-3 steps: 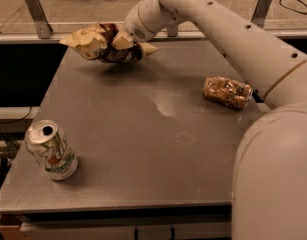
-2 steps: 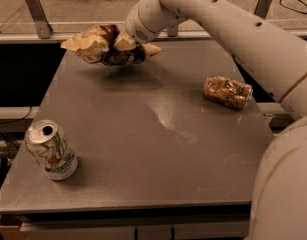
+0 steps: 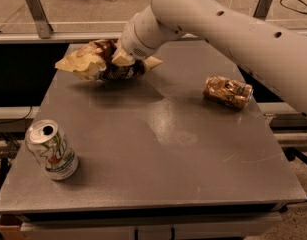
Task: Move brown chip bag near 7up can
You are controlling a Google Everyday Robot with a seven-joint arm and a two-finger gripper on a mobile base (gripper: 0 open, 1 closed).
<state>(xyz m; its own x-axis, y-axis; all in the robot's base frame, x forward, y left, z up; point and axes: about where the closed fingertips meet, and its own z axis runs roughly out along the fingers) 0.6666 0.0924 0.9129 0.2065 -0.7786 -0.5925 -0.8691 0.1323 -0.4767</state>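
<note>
Brown chip bag (image 3: 93, 61): we are holding it at the far side of the table (image 3: 183, 154), well apart from the 7up can (image 3: 50, 150) and beyond it, toward the back edge. The gripper (image 3: 120, 59) is sitting at the bag's right-hand portion, with its fingers clamped on the dark crumpled foil. The cream end is sticking out freely on the side facing away from the arm (image 3: 233, 24).

A shadow is falling on the table under the bag, so we are judging that the bag is hanging clear of the surface. Carried this way, it is not dragging on the tabletop on the way to the can.

The arm is reaching in from the far right of the can, sloping down across the table's back corner, with the wrist bent toward the bag.

The can is standing upright near the front left corner. A small golden-brown drink can is lying well to the right of the 7up can, off the direct line between bag and can.
</note>
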